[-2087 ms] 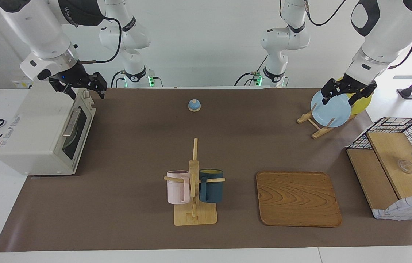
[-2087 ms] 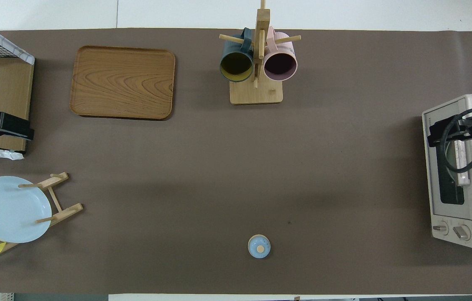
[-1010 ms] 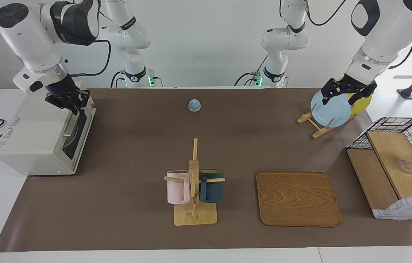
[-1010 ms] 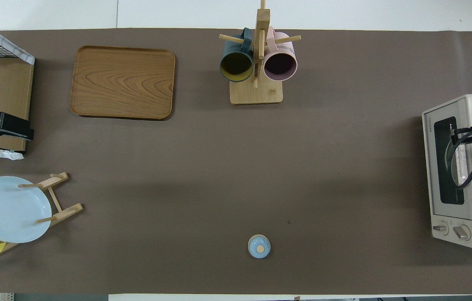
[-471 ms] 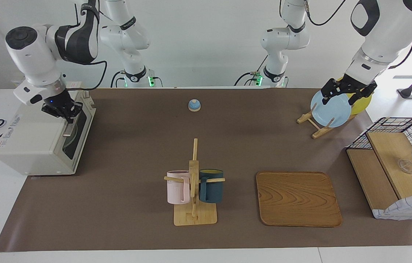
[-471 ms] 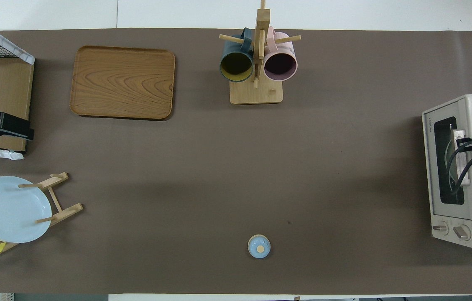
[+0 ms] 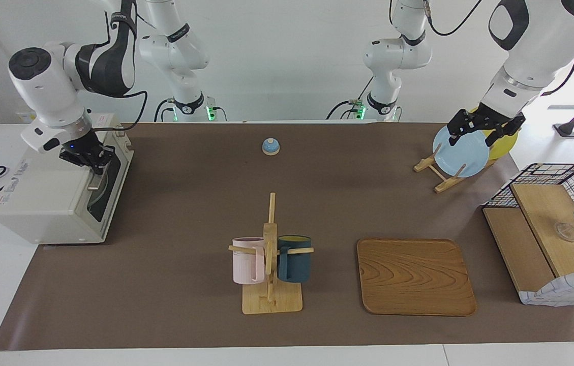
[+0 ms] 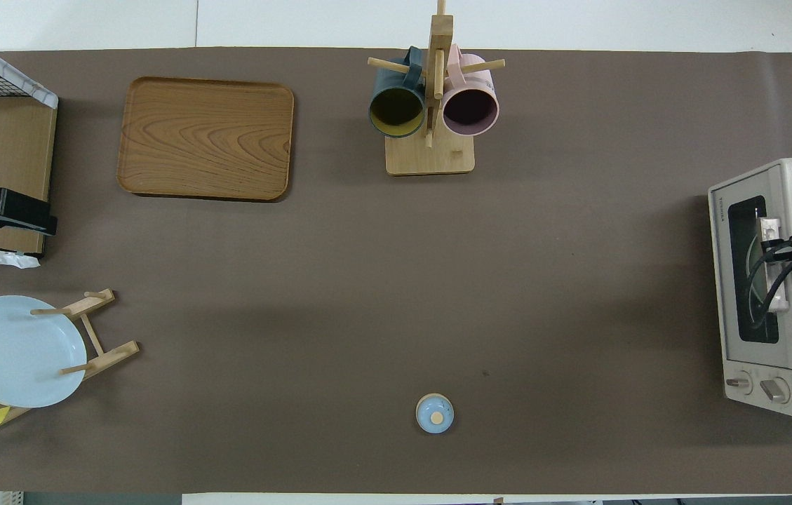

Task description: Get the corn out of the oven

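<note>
**A:** What have I got on the oven (image 7: 58, 190)? From my seat it's an off-white box at the right arm's end of the table, dark glass door shut, bar handle (image 8: 772, 270) along the top of the door, two knobs at the end nearer the robots.

**B:** Same here. I can't see the corn; the glass shows only a round pale shape inside.

**A:** And my right gripper (image 7: 94, 161)?

**B:** Down at the handle, fingers pressed together on it, at the end farther from the knobs.

**A:** The left gripper (image 7: 485, 133)?

**B:** It waits, jaws spread, high up by the wooden shelves, holding nothing.

**A:** The surface?

**B:** Brown mat (image 7: 190, 203) over a white table. On it a mug tree (image 7: 270, 254) with a pink and a dark blue mug, a wooden tray (image 7: 415, 277), a small blue bell (image 7: 271, 146), a wire basket (image 7: 571, 175) around wooden shelves. White wall at the robots' end.
</note>
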You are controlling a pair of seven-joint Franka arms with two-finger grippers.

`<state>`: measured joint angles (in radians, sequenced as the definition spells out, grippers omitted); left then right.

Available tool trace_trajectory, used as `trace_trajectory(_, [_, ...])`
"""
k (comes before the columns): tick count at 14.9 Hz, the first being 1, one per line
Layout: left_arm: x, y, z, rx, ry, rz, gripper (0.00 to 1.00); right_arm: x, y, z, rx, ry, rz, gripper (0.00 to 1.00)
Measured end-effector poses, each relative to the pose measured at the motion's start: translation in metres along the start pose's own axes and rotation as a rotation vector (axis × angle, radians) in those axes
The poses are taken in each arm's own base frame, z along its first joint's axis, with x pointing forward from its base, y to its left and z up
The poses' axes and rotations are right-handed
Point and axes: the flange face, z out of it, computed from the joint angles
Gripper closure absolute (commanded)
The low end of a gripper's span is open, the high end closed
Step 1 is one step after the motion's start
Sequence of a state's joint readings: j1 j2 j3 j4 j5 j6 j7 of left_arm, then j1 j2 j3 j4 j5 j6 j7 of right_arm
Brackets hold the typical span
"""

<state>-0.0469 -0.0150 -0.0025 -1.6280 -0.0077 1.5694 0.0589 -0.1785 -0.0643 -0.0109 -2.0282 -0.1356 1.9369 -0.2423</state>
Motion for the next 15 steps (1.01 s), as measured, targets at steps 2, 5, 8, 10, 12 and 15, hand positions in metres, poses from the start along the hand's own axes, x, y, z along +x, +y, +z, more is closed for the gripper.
trace_trajectory(2, [0.0,0.0,0.0,0.0,0.0,0.0,0.0,-0.001,0.0,0.002,-0.001,0.006,0.0,1.0])
trace_trajectory(5, [0.0,0.0,0.0,0.0,0.0,0.0,0.0,-0.001,-0.001,0.002,-0.002,0.011,-0.001,1.0])
trace_trajectory(8, [0.0,0.0,0.0,0.0,0.0,0.0,0.0,0.001,-0.012,0.002,-0.001,0.011,0.0,1.0])
trace_trajectory(10, [0.0,0.0,0.0,0.0,0.0,0.0,0.0,0.005,-0.031,0.005,-0.001,0.011,0.001,1.0])
trace_trajectory(12, [0.0,0.0,0.0,0.0,0.0,0.0,0.0,0.007,-0.045,0.01,0.007,0.011,0.0,1.0])
trace_trajectory(15, [0.0,0.0,0.0,0.0,0.0,0.0,0.0,0.008,-0.054,0.018,0.057,0.025,0.012,1.0])
